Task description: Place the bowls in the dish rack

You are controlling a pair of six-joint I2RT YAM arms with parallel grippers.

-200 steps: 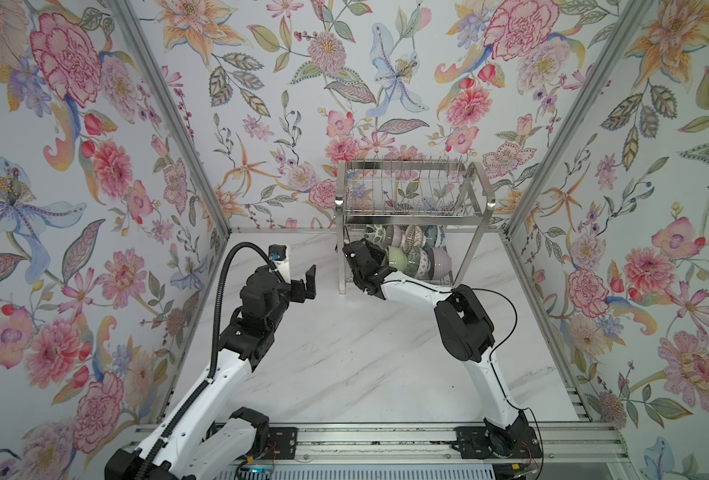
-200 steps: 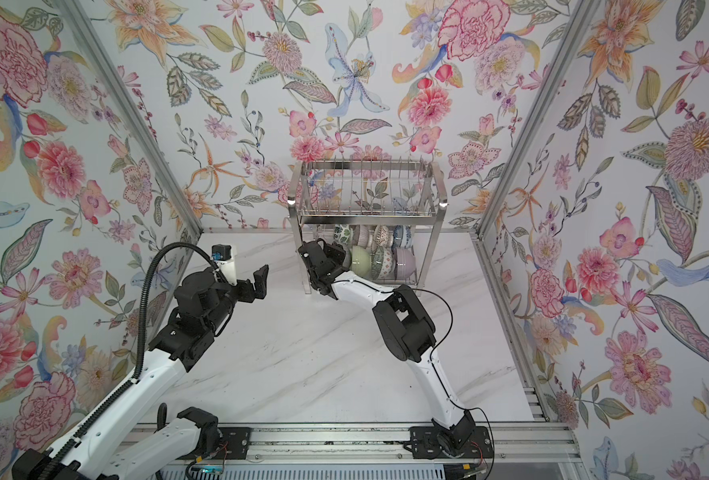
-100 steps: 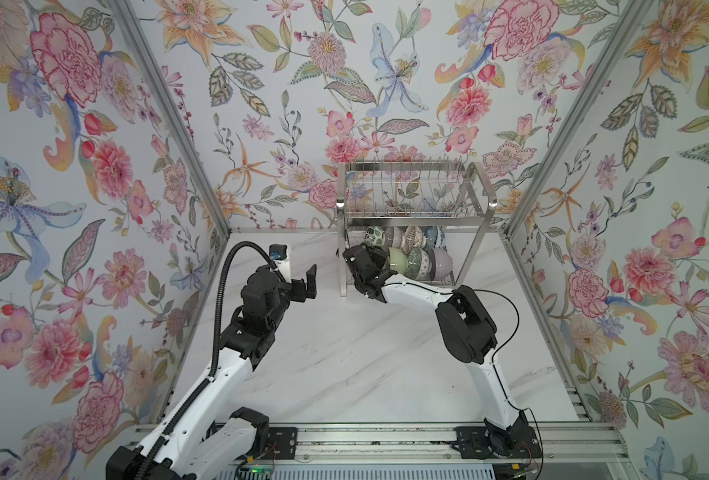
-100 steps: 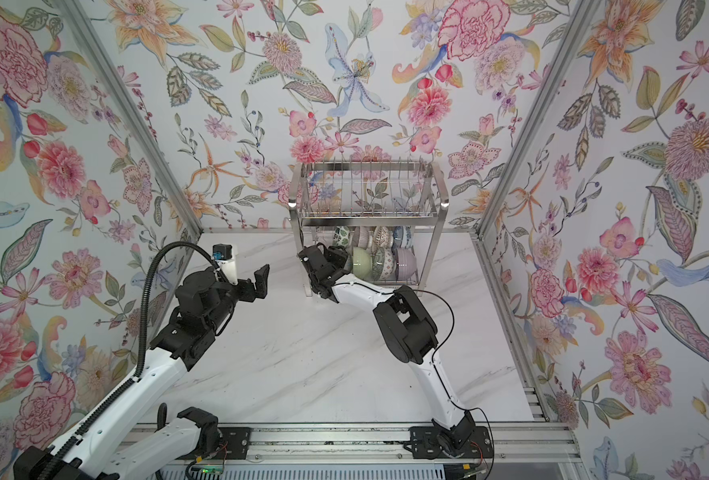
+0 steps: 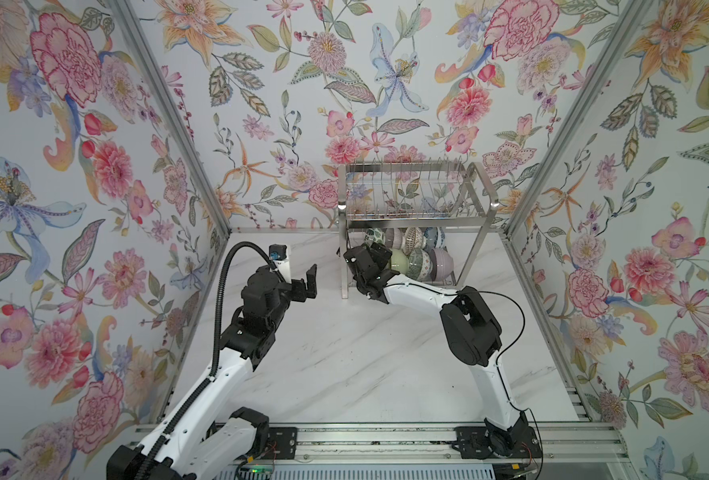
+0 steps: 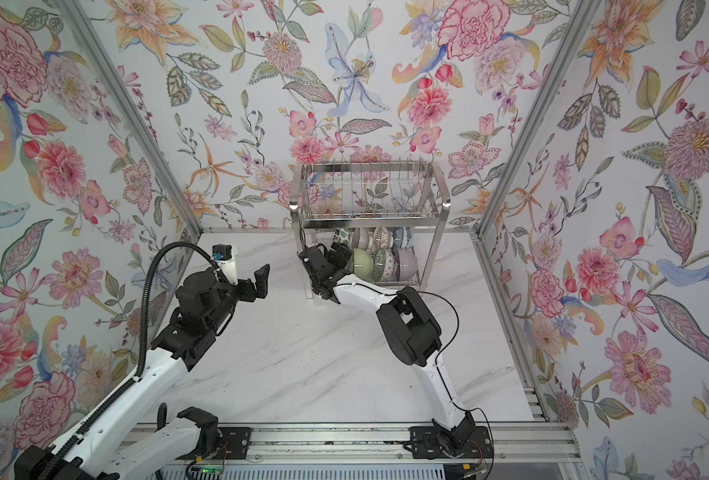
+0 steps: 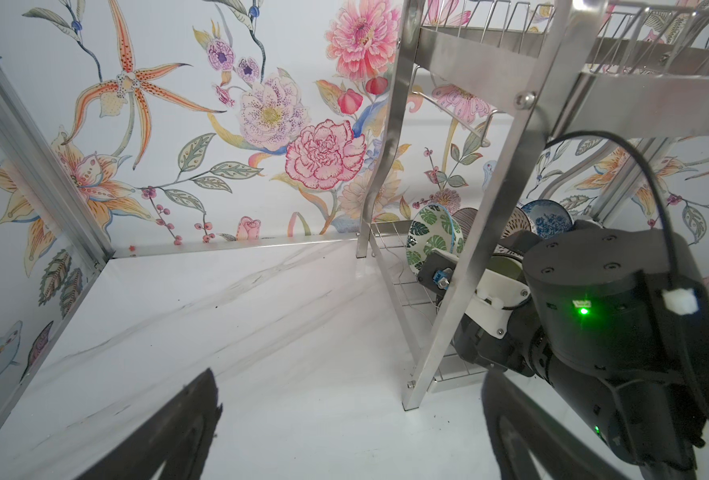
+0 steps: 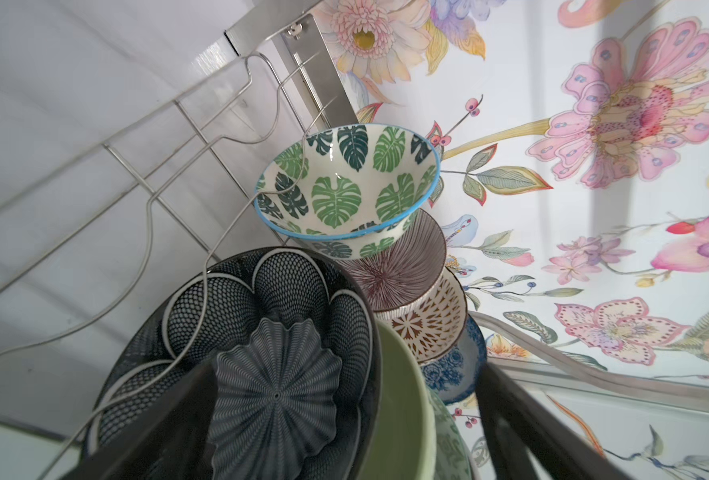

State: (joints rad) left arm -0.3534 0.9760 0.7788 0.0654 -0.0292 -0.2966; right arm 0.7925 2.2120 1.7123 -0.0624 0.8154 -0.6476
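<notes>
**A:** Nearest, the left gripper (image 5: 308,282), left of centre in a top view, hangs above the marble tabletop (image 5: 344,365) with its fingers apart and empty. No worry there.

**B:** And the right gripper (image 5: 380,257), just right of centre?

**A:** Its fingers are spread either side of the navy bowl (image 8: 278,374). That bowl stands on edge in the dish rack's (image 7: 502,187) lower tier, close against the pale green bowl (image 8: 402,407). If the gripper pulls back crookedly, a finger could hook the rim or a thin prong (image 8: 204,286) and drag the bowl out.

**B:** Farther in?

**A:** The green leaf bowl (image 8: 344,187) heads the back row. A jolt to the rack might topple those leaning bowls.
</notes>
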